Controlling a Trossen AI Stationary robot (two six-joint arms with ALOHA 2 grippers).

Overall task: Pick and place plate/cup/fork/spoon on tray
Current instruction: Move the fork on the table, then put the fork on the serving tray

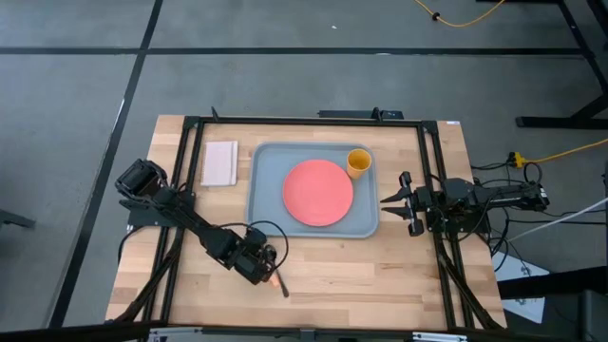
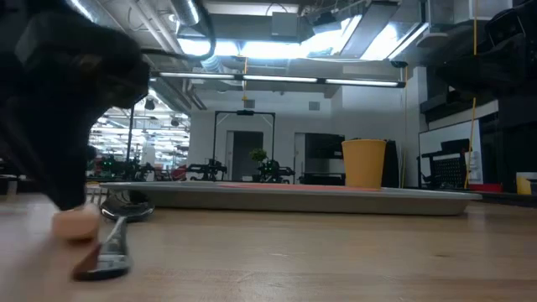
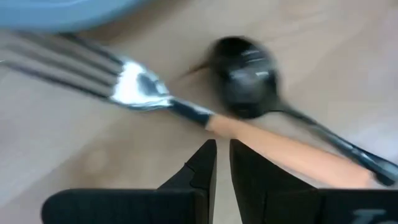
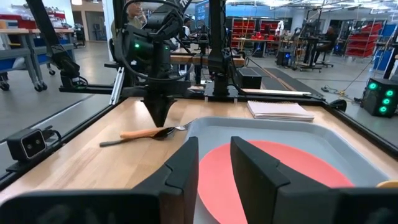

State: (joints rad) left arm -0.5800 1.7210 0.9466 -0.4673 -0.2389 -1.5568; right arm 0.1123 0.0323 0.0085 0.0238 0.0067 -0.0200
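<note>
Left hand (image 1: 269,269): held low over the counter (image 1: 342,275), fingers (image 3: 202,168) nearly closed with a thin gap, nothing gripped.
Fork (image 3: 186,112): lying on the counter just ahead of the left fingertips, orange handle alongside the spoon's handle.
Spoon (image 3: 249,78): lying just beyond the fork.
Right hand (image 1: 389,200): parked just beside the tray's edge, fingers apart, empty.
Tray (image 1: 266,214): between the two hands, on the counter.
Plate (image 1: 317,192): seated flat in the tray.
Cup (image 1: 358,162): upright in the tray corner, next to the plate.
Pad (image 1: 219,162): beside the tray, away from both hands.
</note>
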